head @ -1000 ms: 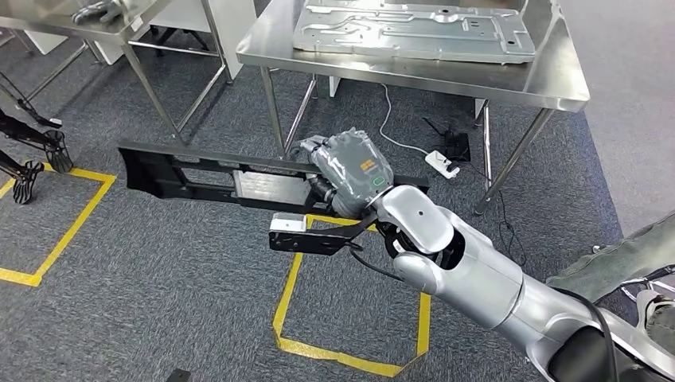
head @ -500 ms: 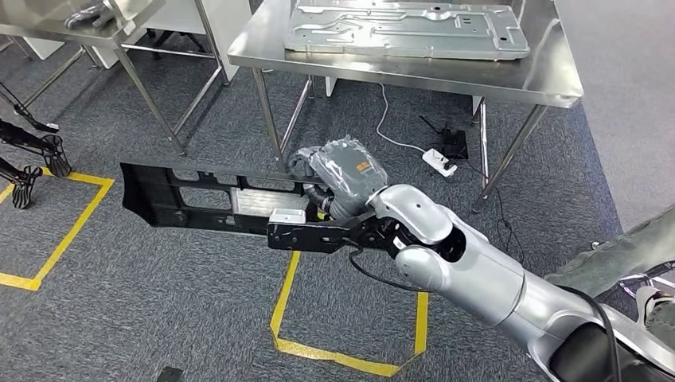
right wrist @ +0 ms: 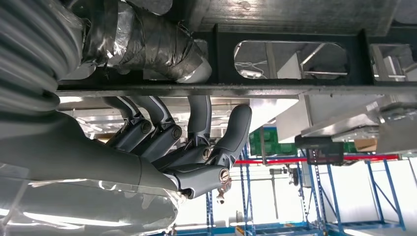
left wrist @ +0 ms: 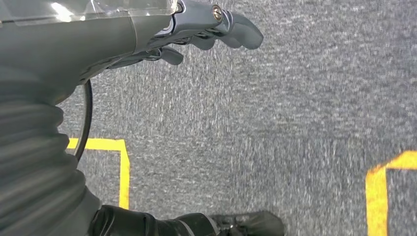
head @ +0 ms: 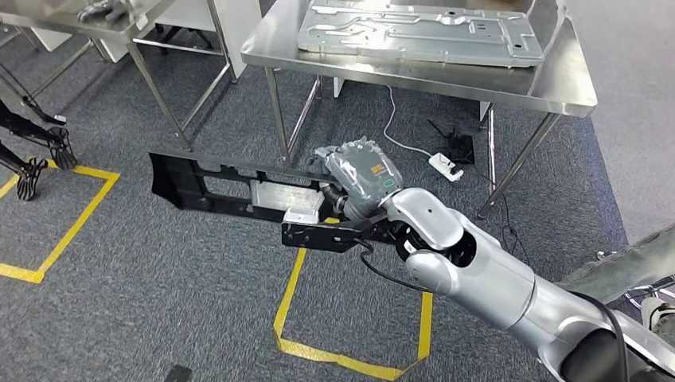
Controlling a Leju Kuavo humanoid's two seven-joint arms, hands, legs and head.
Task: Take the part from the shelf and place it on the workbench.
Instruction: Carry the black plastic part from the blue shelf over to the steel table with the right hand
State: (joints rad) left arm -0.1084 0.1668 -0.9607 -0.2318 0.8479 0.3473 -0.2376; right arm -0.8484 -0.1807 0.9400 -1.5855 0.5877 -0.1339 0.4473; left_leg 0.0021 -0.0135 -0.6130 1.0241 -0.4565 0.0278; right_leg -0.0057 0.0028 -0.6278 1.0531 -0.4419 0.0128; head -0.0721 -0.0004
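Note:
The part (head: 215, 187) is a long black plastic frame with cut-out windows, held level above the carpet. My right hand (head: 358, 177) grips it near its right end. In the right wrist view the fingers (right wrist: 162, 132) curl under the part's bar (right wrist: 295, 64) and the taped thumb (right wrist: 147, 44) lies over it. The workbench (head: 398, 76), a steel table, stands just beyond the hand and carries a large stamped metal plate (head: 422, 32). My left hand (left wrist: 196, 24) hangs over the grey carpet, holding nothing, with its fingers loosely bent.
A second steel table (head: 79, 20) stands at the far left. Yellow tape squares (head: 350, 358) mark the carpet. A power strip (head: 444, 165) with its cable lies under the workbench. Black stand feet (head: 32, 159) sit at the left edge, and a person's leg (head: 629, 255) at the right.
The view has shifted a little. My right hand has lowered the black part slightly, with the same grip.

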